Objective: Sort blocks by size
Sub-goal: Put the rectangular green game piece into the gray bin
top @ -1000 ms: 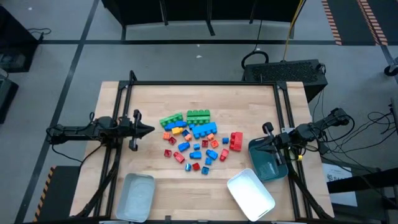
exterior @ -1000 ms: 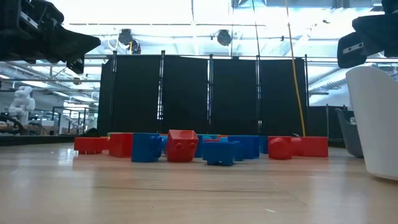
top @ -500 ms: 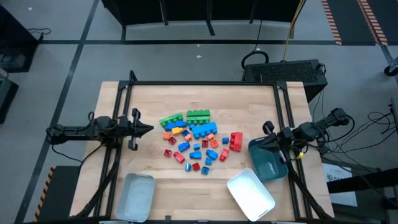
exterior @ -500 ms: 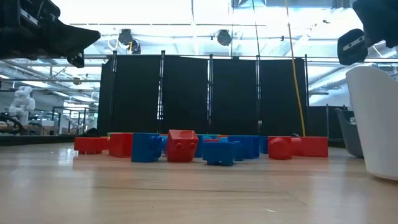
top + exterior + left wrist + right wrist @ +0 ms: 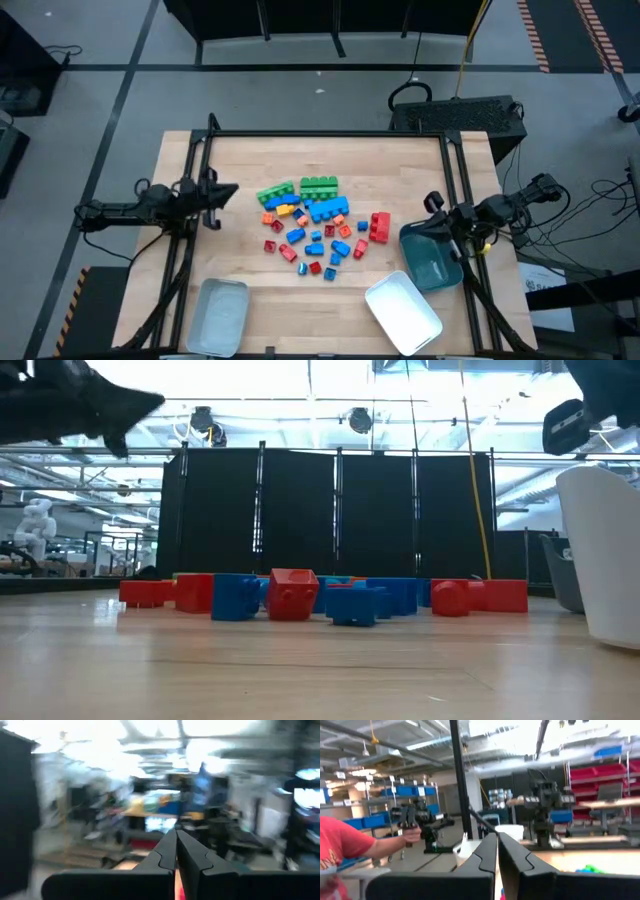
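blocks: about thirty | trays: three | both pincers closed, empty

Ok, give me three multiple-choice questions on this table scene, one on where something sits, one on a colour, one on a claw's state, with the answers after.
1. Where is the teal tray?
A. At the table's right edge, under the right claw
B. In the middle of the block pile
C. By the left arm

2. What colour are the two long blocks at the far edge of the pile?
A. Orange
B. Green
C. Red

3. How is the left claw?
A. Open and empty
B. Shut on a red block
C. Shut and empty

Answers: 1 A, the high view shows it under the right arm. 2 B, both are green. 3 C, the left wrist view shows its fingers pressed together.
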Robot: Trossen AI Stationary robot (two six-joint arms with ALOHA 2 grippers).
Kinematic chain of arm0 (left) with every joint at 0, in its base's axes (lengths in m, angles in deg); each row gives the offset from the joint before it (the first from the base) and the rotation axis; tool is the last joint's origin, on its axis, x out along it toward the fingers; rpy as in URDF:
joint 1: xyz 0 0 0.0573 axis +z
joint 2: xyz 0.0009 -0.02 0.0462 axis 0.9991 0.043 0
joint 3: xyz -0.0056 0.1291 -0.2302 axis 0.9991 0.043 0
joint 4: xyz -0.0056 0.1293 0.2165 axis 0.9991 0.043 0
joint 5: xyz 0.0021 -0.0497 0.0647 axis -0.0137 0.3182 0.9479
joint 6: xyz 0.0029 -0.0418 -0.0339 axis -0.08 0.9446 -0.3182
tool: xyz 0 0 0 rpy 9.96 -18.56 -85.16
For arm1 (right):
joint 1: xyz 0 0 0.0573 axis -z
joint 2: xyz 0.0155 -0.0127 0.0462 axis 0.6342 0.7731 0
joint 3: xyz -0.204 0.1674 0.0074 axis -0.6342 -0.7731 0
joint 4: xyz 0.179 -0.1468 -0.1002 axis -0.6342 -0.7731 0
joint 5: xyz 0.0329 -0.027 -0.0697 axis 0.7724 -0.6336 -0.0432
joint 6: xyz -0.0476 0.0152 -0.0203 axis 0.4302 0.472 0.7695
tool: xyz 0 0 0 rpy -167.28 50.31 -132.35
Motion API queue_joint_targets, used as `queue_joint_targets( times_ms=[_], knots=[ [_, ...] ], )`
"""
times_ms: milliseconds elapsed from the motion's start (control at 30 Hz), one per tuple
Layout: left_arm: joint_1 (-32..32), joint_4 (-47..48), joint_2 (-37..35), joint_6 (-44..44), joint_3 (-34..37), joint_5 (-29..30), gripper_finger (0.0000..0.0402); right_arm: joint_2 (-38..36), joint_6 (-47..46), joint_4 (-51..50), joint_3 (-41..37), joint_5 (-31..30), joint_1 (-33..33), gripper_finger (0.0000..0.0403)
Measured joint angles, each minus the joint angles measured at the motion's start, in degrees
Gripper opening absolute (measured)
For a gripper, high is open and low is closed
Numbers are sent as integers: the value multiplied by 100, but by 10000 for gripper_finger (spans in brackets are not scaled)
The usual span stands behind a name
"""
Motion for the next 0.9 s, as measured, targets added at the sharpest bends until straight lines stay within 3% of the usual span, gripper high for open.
queue_joint_targets(
  times_ms=[133,300,433,600,667,800,900],
  knots=[
    [2,1331,156,199,-609,347,15,20,233,227,0,-160,-1,0],
    [-2,2381,819,191,-1371,228,24,53,382,20,2,-1216,-1,20],
    [-2,3044,1519,-125,-1925,141,64,91,401,-180,2,-1920,1,59],
    [0,3184,2425,-448,-2339,114,135,90,1115,-177,17,-2124,-1,107],
    [1,3185,2818,-563,-2506,381,157,95,1268,-197,174,-2399,-1,119],
    [154,3323,3561,-627,-2981,755,174,149,1514,-531,834,-3049,1,127],
    [260,3359,3964,-751,-3286,753,175,293,1788,-847,1515,-2937,-8,125]
  ],
)
